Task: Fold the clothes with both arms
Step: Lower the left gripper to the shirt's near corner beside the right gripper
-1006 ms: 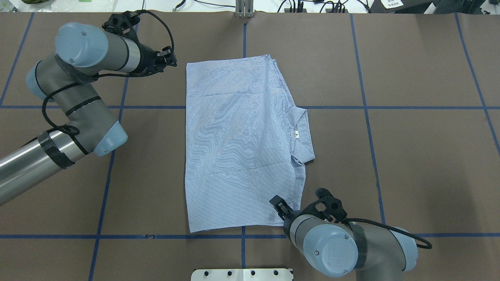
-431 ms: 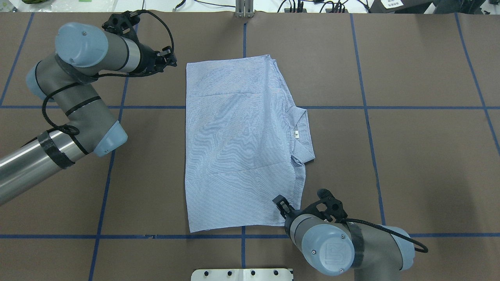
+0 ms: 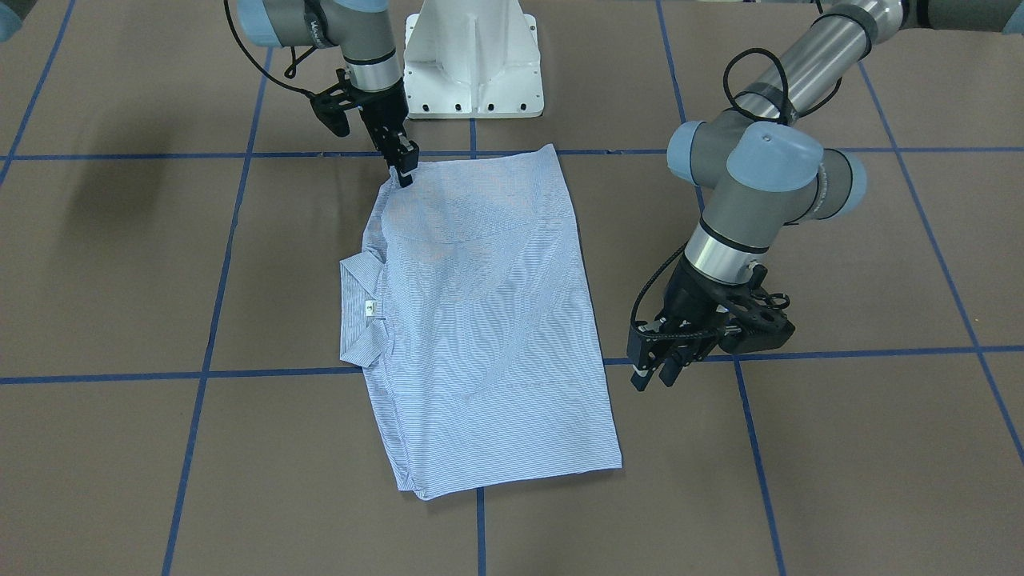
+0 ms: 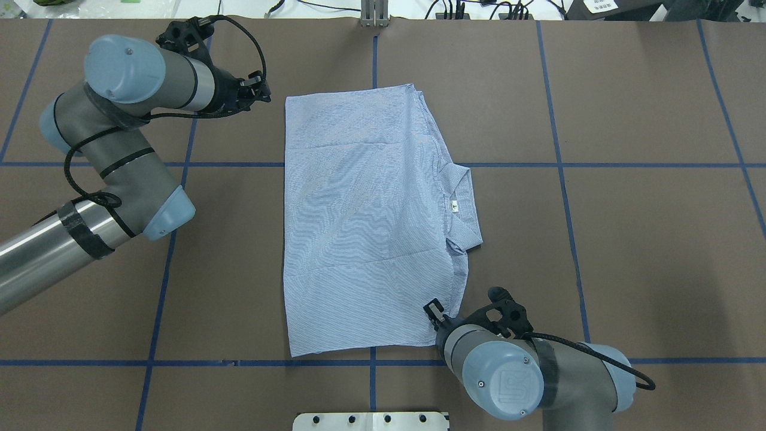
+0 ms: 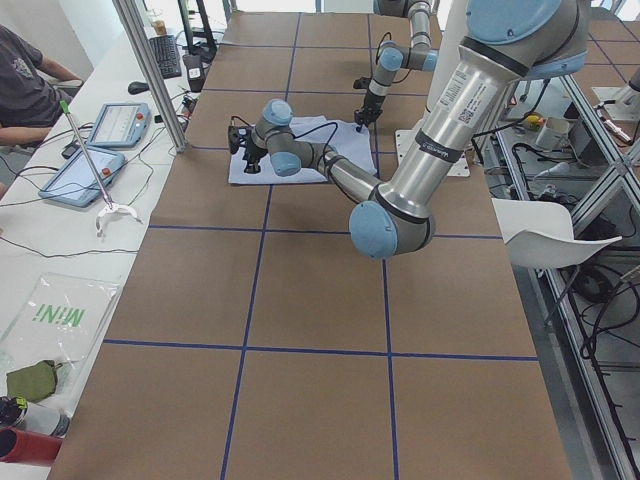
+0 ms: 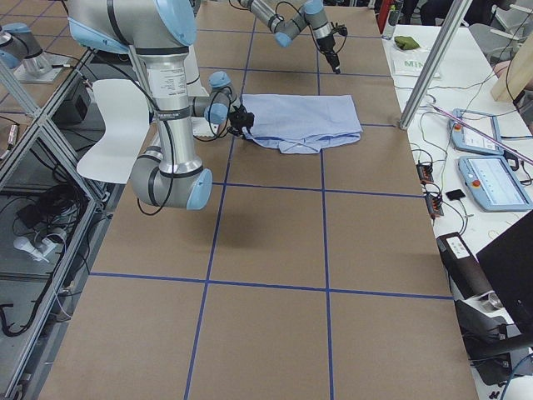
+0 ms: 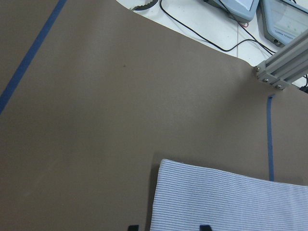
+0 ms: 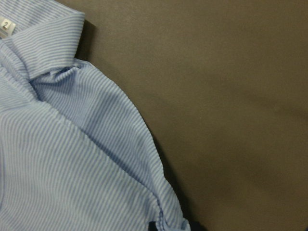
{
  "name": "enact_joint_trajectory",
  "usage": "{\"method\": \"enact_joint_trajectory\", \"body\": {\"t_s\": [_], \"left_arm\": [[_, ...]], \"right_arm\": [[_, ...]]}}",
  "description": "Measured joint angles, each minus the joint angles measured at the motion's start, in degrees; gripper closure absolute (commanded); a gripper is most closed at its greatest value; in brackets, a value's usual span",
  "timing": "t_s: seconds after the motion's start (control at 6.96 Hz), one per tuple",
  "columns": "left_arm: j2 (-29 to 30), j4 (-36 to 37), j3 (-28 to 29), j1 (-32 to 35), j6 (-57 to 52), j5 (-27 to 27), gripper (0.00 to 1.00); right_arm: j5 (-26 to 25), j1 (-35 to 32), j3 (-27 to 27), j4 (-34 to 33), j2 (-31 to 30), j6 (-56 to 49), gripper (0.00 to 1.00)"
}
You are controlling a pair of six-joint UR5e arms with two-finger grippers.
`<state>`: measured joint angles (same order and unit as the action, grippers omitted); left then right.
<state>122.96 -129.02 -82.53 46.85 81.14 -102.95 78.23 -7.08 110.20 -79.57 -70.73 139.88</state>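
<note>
My right gripper (image 3: 404, 170) meets the shirt (image 3: 480, 320) at its near corner (pinching? can't tell); left gripper (image 3: 654, 379), spread, beside the far one

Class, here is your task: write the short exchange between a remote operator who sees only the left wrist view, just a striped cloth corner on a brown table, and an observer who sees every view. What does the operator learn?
Operator: Which way does the collar point?
Observer: The collar of the light blue, white-striped folded shirt juts toward the robot's right side.
Operator: Where is the other gripper?
Observer: The black two-finger right gripper is at the shirt's collar-side corner, the one nearest the white pedestal base.
</note>
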Motion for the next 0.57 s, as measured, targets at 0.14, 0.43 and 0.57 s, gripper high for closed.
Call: {"method": "enact_joint_trajectory", "body": {"t_s": [0.14, 0.43, 0.57], "left_arm": [[0.01, 0.00, -0.10, 0.00, 0.24, 0.02, 0.48], [-1.12, 0.00, -3.04, -1.22, 3.80, -0.11, 0.48], [-3.81, 0.00, -7.60, -3.94, 8.34, -0.09, 0.48]], "right_arm": [[-0.33, -0.11, 0.37, -0.05, 0.24, 0.09, 1.00], [-0.30, -0.10, 2.46, -1.40, 0.47, 0.12, 1.00], [-0.21, 0.24, 4.23, -2.91, 0.40, 0.12, 1.00]]}}
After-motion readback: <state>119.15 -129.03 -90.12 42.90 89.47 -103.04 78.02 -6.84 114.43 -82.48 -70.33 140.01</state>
